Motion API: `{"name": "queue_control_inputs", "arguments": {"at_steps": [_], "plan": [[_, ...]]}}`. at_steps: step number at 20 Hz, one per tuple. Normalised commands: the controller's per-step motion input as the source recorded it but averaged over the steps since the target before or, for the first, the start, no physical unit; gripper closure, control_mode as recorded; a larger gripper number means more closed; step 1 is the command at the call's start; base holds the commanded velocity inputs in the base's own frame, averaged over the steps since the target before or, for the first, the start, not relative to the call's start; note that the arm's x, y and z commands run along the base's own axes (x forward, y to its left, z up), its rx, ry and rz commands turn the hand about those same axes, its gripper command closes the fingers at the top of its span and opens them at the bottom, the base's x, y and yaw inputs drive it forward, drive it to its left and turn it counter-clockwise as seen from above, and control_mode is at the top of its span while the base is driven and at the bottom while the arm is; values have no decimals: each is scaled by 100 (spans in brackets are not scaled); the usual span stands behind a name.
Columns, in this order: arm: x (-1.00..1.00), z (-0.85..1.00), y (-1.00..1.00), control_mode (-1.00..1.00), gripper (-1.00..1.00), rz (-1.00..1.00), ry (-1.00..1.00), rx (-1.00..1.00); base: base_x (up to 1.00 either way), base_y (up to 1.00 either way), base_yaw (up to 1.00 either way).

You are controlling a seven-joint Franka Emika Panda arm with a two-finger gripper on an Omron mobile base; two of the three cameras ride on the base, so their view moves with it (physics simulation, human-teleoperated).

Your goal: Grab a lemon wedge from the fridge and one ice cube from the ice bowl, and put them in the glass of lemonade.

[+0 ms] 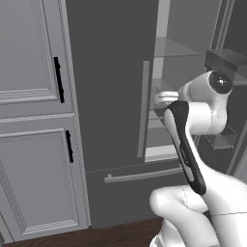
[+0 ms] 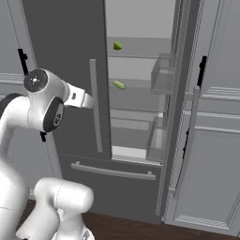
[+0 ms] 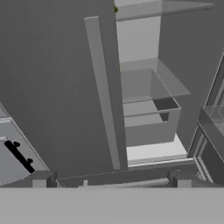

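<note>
The tall dark grey fridge (image 2: 61, 37) stands with its left door shut and its right door swung open, baring light grey shelves. Two tiny yellow-green pieces lie inside: a wedge-like one, the lemon wedge (image 2: 117, 45), on an upper shelf, and a longer piece (image 2: 118, 85) one shelf down. A yellow-green speck (image 3: 116, 8) peeks past the door edge in the hand view. My gripper (image 2: 88, 101) hangs in front of the shut left door, near its long pale handle (image 3: 103, 92). It is open (image 3: 111, 179) and holds nothing. The ice cube, ice bowl and glass of lemonade are out of view.
Lighter grey panelled cabinets with short black handles flank the fridge on the left (image 1: 34, 96) and right (image 2: 215, 140). The open door (image 2: 185, 93) carries clear bins (image 2: 161, 75). A freezer drawer handle (image 2: 112, 171) runs below. Dark wood floor (image 1: 111, 236) lies underneath.
</note>
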Motion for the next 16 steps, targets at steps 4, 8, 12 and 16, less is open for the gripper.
{"name": "queue_control_inputs", "arguments": {"at_steps": [4,8,12,16], "plan": [[100,2,1,-100,-100,-8,5,-4,0,0,0],[100,-6,0,-100,-100,0,0,0,0,0,0],[91,-24,0,-100,-100,10,-10,0,0,0,0],[83,-30,4,-100,-100,14,-16,0,0,0,0]]}}
